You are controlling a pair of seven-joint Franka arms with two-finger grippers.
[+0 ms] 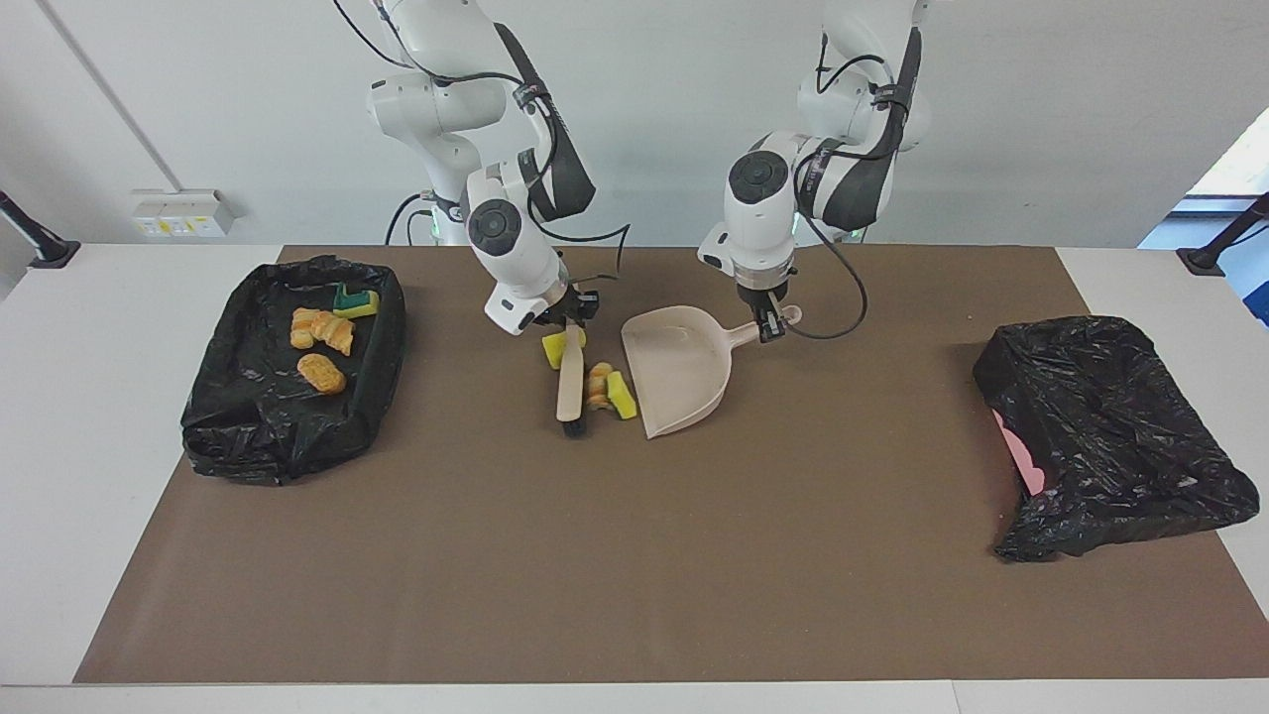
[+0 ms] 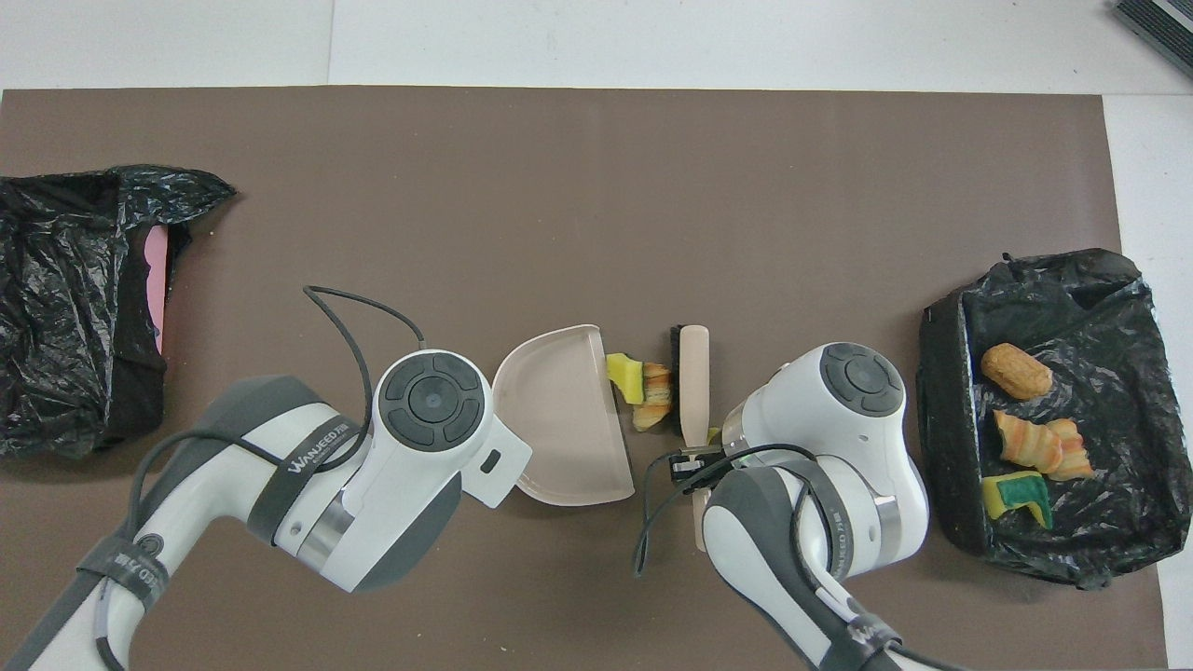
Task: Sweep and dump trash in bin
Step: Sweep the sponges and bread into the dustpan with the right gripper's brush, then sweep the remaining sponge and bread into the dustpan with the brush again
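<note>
- The right gripper is closed on the handle of the brush; the bristle end points away from the robots, down on the brown mat
- The left gripper is closed on the handle of the dustpan, whose open mouth faces the brush
- Between brush and dustpan lie a pastry lump and a yellow sponge chunk, just at the pan's mouth
- One more yellow sponge piece lies just under the right gripper
- More trash is in the black-lined tray at the right arm's end
- A black bag bin lies at the left arm's end
</note>
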